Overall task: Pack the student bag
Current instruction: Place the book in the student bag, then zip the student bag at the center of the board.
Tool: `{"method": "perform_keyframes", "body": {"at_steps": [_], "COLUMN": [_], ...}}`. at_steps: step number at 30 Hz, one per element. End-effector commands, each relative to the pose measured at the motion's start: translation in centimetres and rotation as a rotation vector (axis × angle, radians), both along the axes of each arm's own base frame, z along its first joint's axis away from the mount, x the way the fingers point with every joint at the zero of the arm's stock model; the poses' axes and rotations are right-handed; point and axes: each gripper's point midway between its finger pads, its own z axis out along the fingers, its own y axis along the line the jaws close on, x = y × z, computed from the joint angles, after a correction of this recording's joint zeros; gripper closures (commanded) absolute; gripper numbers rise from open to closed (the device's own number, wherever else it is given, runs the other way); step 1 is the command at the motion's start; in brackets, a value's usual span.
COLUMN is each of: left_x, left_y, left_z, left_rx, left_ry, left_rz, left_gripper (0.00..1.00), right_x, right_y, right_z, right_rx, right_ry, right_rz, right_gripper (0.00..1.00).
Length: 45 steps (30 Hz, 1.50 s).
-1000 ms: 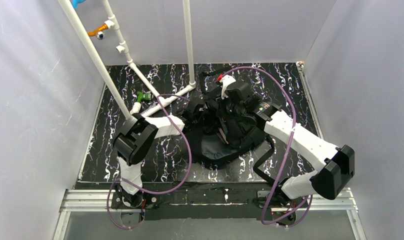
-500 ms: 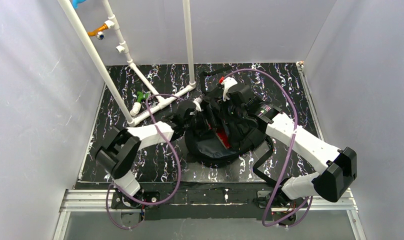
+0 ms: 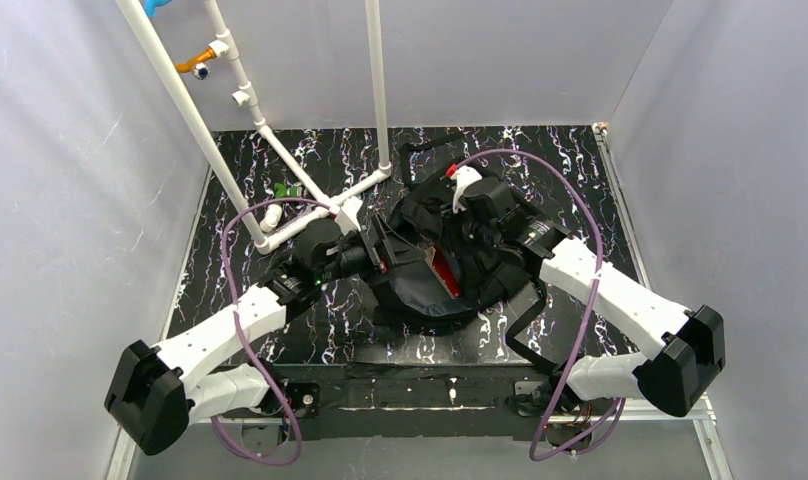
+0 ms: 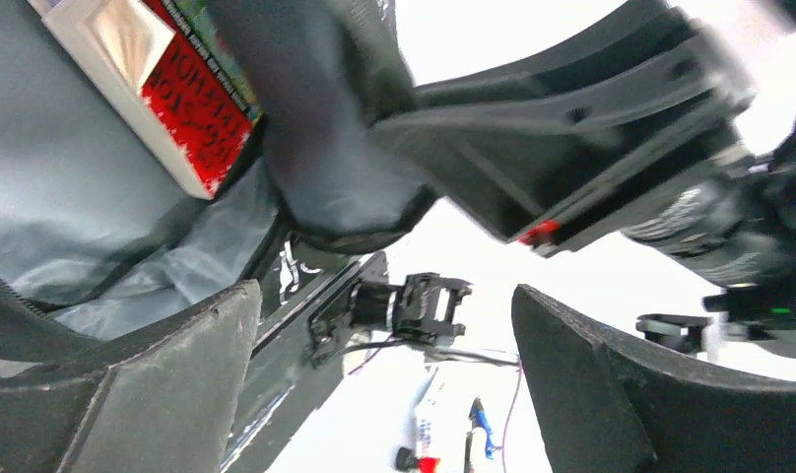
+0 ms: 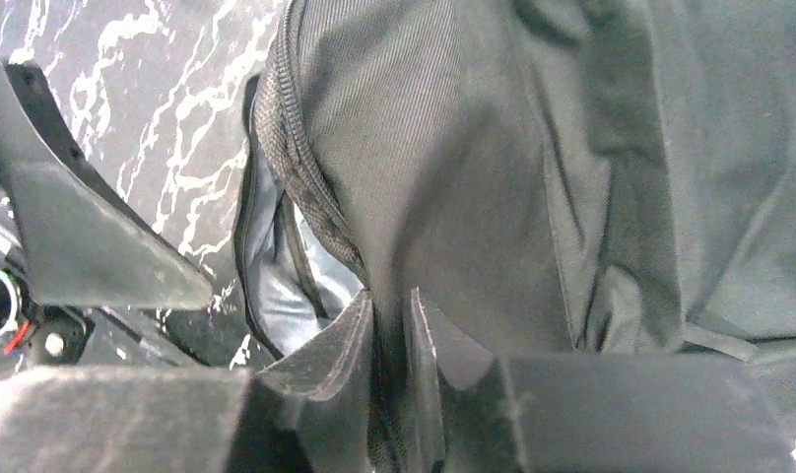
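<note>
Black soft fabric slumps mid-table: the student bag [image 3: 477, 268] lies on the marbled tabletop [image 3: 580, 160], just right of the white pipe frame [image 3: 242, 95]; it is open, with grey lining and a red-covered book [image 4: 192, 99] showing inside; the left gripper [image 4: 384, 296] sits at the bag's left edge, fingers spread apart around nothing; the right gripper [image 5: 386, 315], on the far side, has its fingers pinched tight on a fold of the bag's cloth.

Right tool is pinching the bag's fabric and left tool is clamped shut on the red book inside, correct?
No. The left wrist view shows the left tool open, fingers wide apart, holding nothing; the red book sits untouched inside the student bag. The right tool does pinch the bag's fabric.
</note>
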Motion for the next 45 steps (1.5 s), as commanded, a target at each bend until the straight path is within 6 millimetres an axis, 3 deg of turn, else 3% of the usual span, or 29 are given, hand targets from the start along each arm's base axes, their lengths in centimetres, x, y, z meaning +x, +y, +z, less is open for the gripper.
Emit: {"method": "perform_keyframes", "body": {"at_steps": [1, 3, 7, 12, 14, 19, 22, 27, 32, 35, 38, 40, 45], "left_x": [1.6, 2.2, 3.2, 3.4, 2.9, 2.5, 1.9, 1.7, 1.1, 0.6, 0.7, 0.7, 1.3], "left_y": [0.1, -0.8, -2.7, -2.9, -2.6, -0.5, 1.0, 1.9, 2.2, 1.6, 0.4, 0.1, 0.1], "left_z": [1.8, 1.7, -0.2, -3.8, -5.7, -9.0, -9.8, -9.5, -9.8, -9.7, -8.7, -8.1, -5.9], "left_rx": [-0.053, -0.043, -0.013, 0.088, 0.137, 0.314, 0.401, 0.450, 0.440, 0.390, 0.294, 0.269, 0.240], "left_ry": [0.052, 0.067, 0.103, 0.088, 0.115, 0.126, 0.120, 0.082, 0.081, 0.095, 0.088, 0.095, 0.038], "left_rz": [0.090, 0.067, 0.011, -0.020, -0.034, -0.031, -0.035, -0.046, -0.054, -0.066, -0.072, -0.066, -0.042], "left_gripper": [0.02, 0.02, 0.02, 0.18, 0.27, 0.50, 0.61, 0.80, 0.85, 0.92, 1.00, 1.00, 1.00], "right_x": [-2.2, -3.6, -5.7, -4.3, -3.7, -2.7, -2.8, -3.7, -3.3, -2.9, -2.2, -1.6, -2.2], "right_y": [1.6, 2.5, 2.7, -2.1, -5.1, -11.6, -13.2, -11.3, -8.7, -7.9, -8.4, -8.2, -8.5], "right_z": [-0.4, -1.4, -3.1, -2.4, -2.5, -4.6, -6.1, -8.2, -8.6, -8.7, -8.6, -9.0, -12.0], "right_rx": [0.130, 0.181, 0.181, 0.046, -0.048, -0.245, -0.218, -0.037, 0.098, 0.082, 0.022, 0.027, -0.032], "right_ry": [0.093, 0.160, 0.263, 0.128, 0.081, 0.103, 0.187, 0.304, 0.337, 0.342, 0.318, 0.301, 0.405], "right_rz": [0.054, 0.098, 0.150, -0.014, -0.102, -0.321, -0.388, -0.374, -0.319, -0.257, -0.246, -0.240, -0.271], "right_gripper": [0.68, 0.52, 0.35, 0.06, 0.02, 0.02, 0.02, 0.02, 0.30, 0.35, 0.35, 0.36, 0.46]}}
